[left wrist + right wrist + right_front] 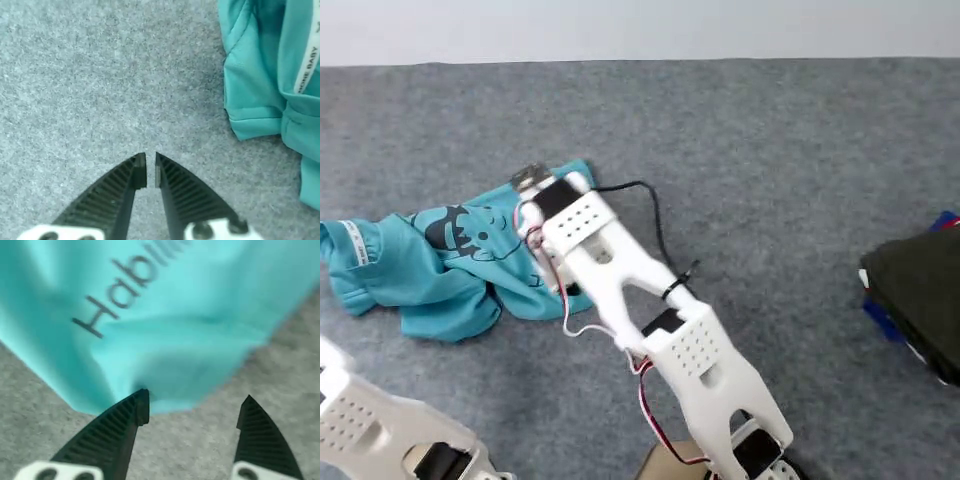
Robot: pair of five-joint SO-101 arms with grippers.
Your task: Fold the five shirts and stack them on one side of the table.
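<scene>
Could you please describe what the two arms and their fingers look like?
Both the right arm and the left arm are white plastic shells with grids of round holes. A black cable and red and white wires run along the right one. The fingers are black, tapering to points, with ribbed inner faces.

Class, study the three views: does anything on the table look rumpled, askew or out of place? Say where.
The teal shirt lies crumpled on the grey table, bunched into folds rather than spread flat, one sleeve trailing sideways. The right gripper hangs open at its edge. Nothing looks spilled or damaged.
</scene>
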